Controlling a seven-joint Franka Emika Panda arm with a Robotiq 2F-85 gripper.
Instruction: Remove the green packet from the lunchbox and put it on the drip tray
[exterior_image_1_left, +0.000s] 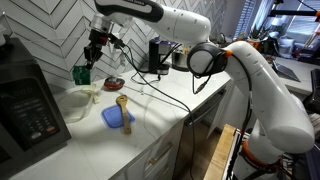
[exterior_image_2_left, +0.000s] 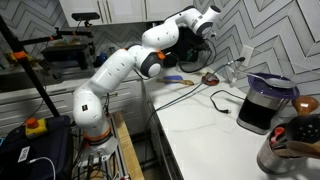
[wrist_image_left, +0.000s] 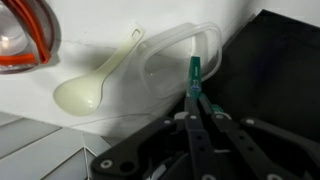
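My gripper (wrist_image_left: 194, 92) is shut on the small green packet (wrist_image_left: 193, 68), which sticks out past the fingertips. In an exterior view the packet (exterior_image_1_left: 82, 73) hangs below the gripper (exterior_image_1_left: 93, 52), a little above the clear lunchbox (exterior_image_1_left: 76, 101). In the wrist view the lunchbox (wrist_image_left: 165, 55) lies just beyond the packet and looks empty. A flat black surface (wrist_image_left: 285, 70) of the black microwave (exterior_image_1_left: 25, 105) lies right beside the lunchbox.
A pale spoon (wrist_image_left: 88, 92) lies beside the lunchbox, and a red-rimmed glass dish (wrist_image_left: 22, 40) stands past it. A blue square plate (exterior_image_1_left: 116, 118), a small wooden piece (exterior_image_1_left: 121, 102) and cables share the counter. A dark coffee maker stands at the far end.
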